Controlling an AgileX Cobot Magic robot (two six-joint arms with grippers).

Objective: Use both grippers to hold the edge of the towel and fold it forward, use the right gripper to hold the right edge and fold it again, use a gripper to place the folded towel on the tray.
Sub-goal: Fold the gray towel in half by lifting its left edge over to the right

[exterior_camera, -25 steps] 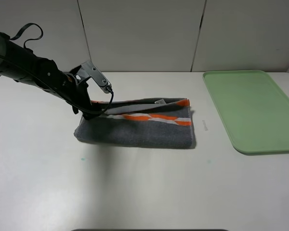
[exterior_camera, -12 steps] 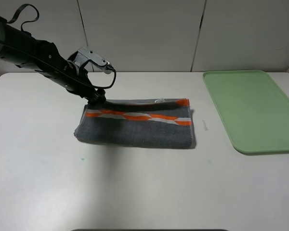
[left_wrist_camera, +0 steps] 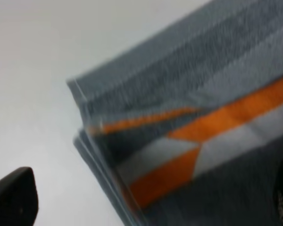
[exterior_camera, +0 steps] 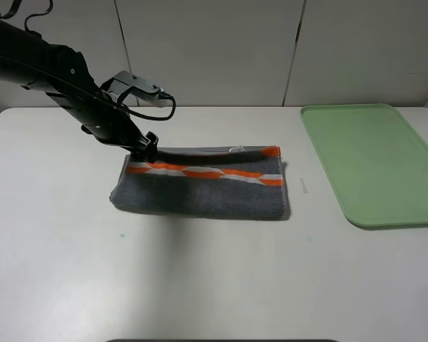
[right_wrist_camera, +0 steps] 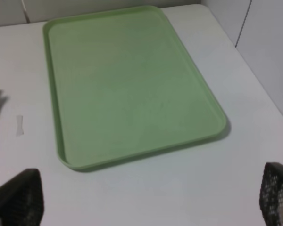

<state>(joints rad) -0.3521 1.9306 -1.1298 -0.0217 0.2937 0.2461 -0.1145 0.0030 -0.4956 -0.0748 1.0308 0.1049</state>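
Note:
The dark grey towel (exterior_camera: 203, 189) lies folded once into a long strip in the middle of the table. Its edge (exterior_camera: 200, 172), with orange patches and a pale band, runs along the top layer. My left gripper (exterior_camera: 146, 146) hangs open at the towel's far left corner and holds nothing. The left wrist view shows that corner of the towel (left_wrist_camera: 203, 117) close beneath the spread fingertips (left_wrist_camera: 14, 195). The pale green tray (exterior_camera: 374, 160) lies empty at the right. My right gripper (right_wrist_camera: 146, 197) is open above the table near the tray (right_wrist_camera: 127, 84); it is outside the exterior view.
A small strip of tape (exterior_camera: 302, 187) sits on the table between towel and tray. White wall panels stand behind the table. The left arm (exterior_camera: 50, 68) slants in from the far left corner.
The left gripper has risen a little at the towel's far left corner. The orange band, covered there before, now shows flat along its whole length.

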